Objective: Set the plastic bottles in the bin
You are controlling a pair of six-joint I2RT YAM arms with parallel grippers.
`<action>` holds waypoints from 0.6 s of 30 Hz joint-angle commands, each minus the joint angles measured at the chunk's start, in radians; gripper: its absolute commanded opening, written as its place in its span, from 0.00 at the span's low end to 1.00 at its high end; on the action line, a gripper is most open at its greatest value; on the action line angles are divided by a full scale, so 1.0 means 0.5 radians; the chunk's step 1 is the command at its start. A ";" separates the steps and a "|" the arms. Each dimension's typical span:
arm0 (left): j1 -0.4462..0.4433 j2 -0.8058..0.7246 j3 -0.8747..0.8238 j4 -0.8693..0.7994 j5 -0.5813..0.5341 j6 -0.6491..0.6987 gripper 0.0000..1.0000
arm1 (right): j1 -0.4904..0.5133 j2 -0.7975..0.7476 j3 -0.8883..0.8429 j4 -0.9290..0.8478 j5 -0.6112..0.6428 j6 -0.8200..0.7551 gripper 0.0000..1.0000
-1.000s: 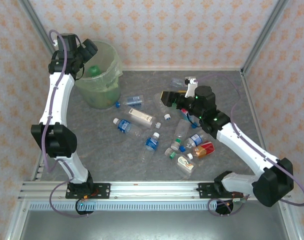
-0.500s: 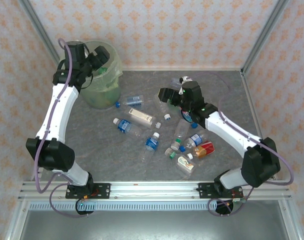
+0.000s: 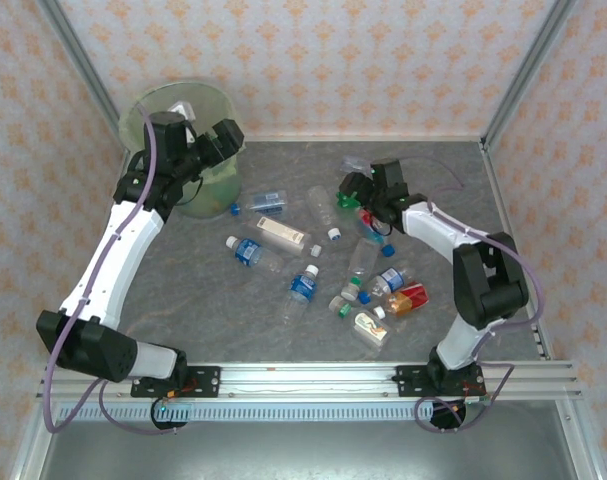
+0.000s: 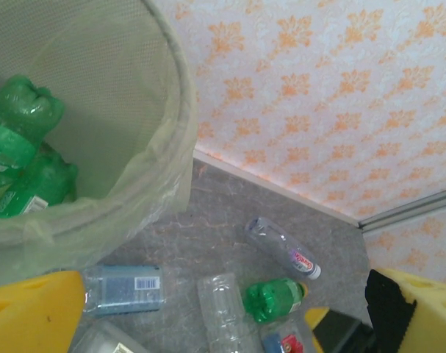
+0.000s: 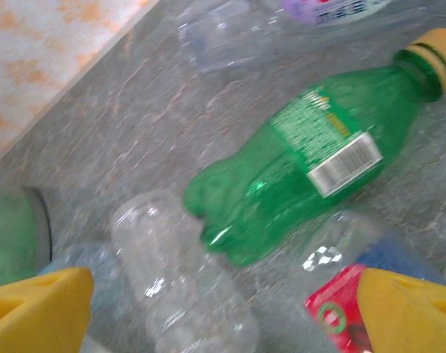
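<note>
— Where's the left hand (image 3: 223,140)?

— At the far left corner, just beside the rim of the bin (image 3: 205,198). Its fingers are spread wide with nothing between them. Its wrist view looks down past the thin liner onto two green bottles (image 4: 20,147) lying inside.

— And the rest of them?

— Most of the plastic bottles (image 3: 303,285) lie on their sides across the grey surface (image 3: 183,300). A flat clear bottle (image 4: 123,288) is just beside the bin, a blue-capped clear bottle (image 3: 248,250) lies toward the middle, and an orange bottle (image 3: 408,298) is nearer the right arm's base.

— The right hand (image 3: 351,188)?

— Low over the far cluster with its fingers spread, one on each side of a green bottle (image 5: 303,169) with a barcode label. As far as I can tell it isn't touching it yet. It lines up across the body and not the cap end, I'd say because the belly is the broadest place to squeeze.

— It looks crowded there.

— It is. A crumpled clear bottle (image 5: 178,279) lies against the green one's base, and a red label (image 5: 340,312) sits right by one finger. If the hand closes as it stands, it could pinch a neighbour along with the bottle.

— Why is the work split this way?

— My guess is that the bin stands on the left arm's side, so that arm does the dropping. The right arm works the heap on its own side, which it reaches easily.
</note>
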 commanded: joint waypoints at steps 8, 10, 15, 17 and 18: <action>-0.031 -0.221 -0.178 0.073 -0.050 -0.026 0.99 | -0.114 0.396 0.398 0.012 -0.025 0.464 0.90; -0.031 -0.242 -0.174 0.045 -0.062 -0.024 0.99 | -0.118 0.456 0.463 -0.051 0.036 0.513 0.91; -0.032 -0.263 -0.152 0.005 -0.086 -0.025 0.99 | -0.119 0.525 0.497 -0.096 0.149 0.566 0.93; -0.034 -0.254 -0.136 -0.007 -0.084 -0.023 0.99 | -0.123 0.555 0.499 -0.094 0.148 0.578 0.93; -0.036 -0.252 -0.130 -0.014 -0.084 -0.023 0.99 | -0.124 0.576 0.508 -0.107 0.148 0.584 0.92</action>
